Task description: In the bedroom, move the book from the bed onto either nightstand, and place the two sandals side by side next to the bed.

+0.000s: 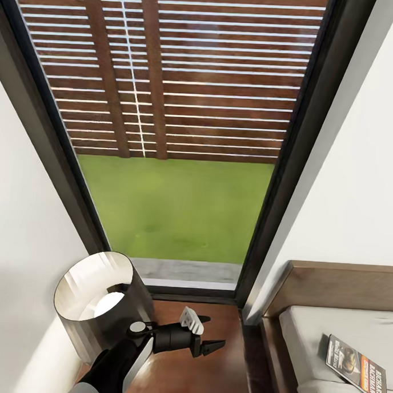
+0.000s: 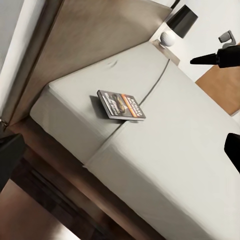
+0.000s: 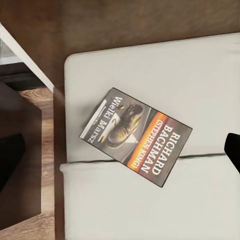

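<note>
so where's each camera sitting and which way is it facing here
Head view: on the robot's head, looking forward and down at the window, a lamp and the bed corner; the left end effector shows, open.
Left wrist view: on the left arm, looking across the mattress toward the book; dark finger tips show at the edge.
Right wrist view: on the right arm, looking straight down on the book.
Shared: all three views show the book on the bed.

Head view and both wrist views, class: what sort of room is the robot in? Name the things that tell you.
Most likely a bedroom. A bed with a pale mattress and wooden headboard has a paperback book lying on it, a shaded lamp stands beside it, and a tall dark-framed window overlooks grass.
</note>
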